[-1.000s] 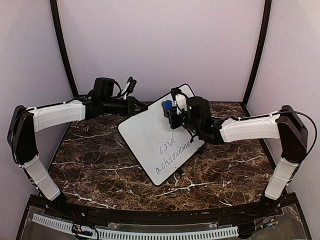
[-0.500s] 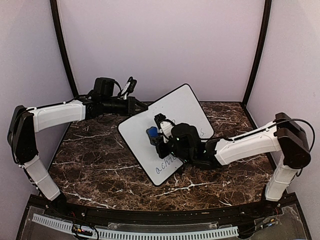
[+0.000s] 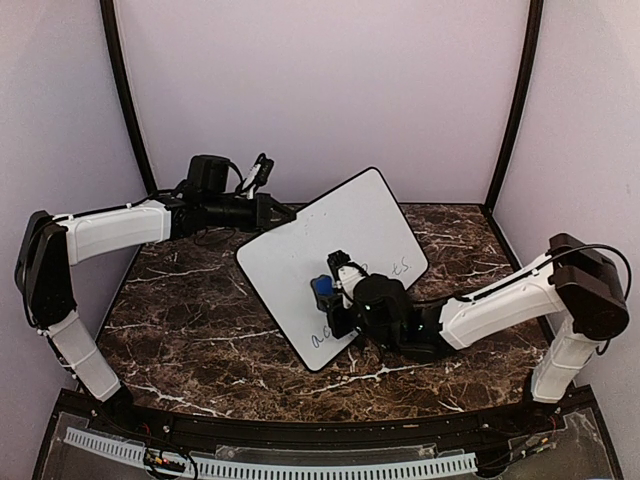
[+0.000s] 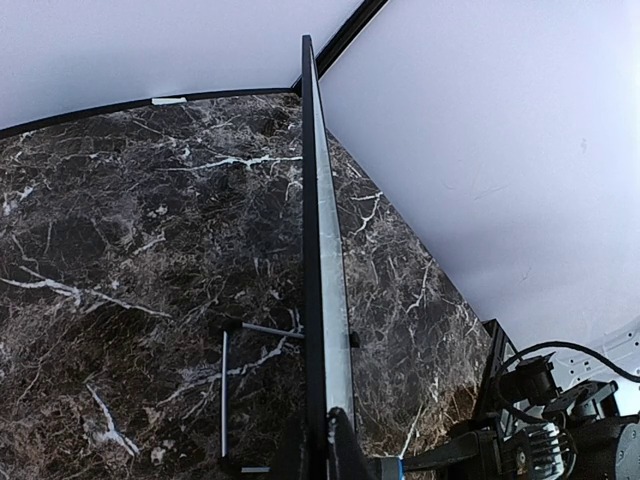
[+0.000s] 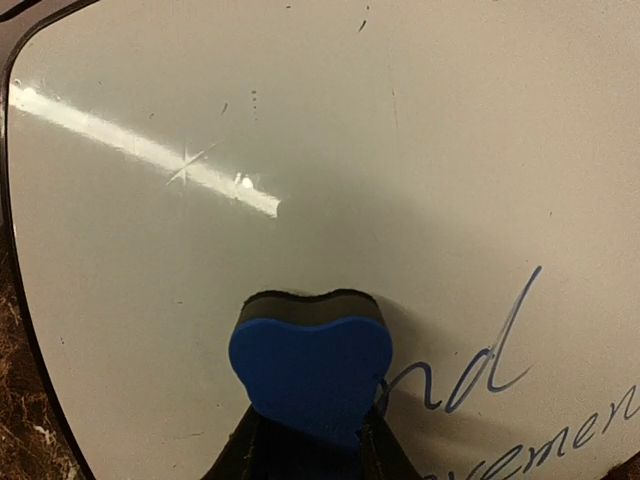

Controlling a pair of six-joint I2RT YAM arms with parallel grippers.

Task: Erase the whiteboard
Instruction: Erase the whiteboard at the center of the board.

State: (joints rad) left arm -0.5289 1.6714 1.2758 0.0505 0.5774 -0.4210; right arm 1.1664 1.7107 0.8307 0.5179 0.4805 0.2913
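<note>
Top external: one whiteboard, left end effector clamping its edge; right end effector gripping one eraser.

Small rectangular whiteboard: white face, thin black frame, blue-grey cursive handwriting. Small foam eraser block: blue body, black felt layer. Stone counter: dark brown marble pattern, white veins. Robot arms: white shells, black joints.

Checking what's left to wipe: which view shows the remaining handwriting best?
Right wrist: the handwriting is large and clear beside the eraser. Top external shows small fragments around the right gripper; left wrist sees the whiteboard edge-on.
</note>
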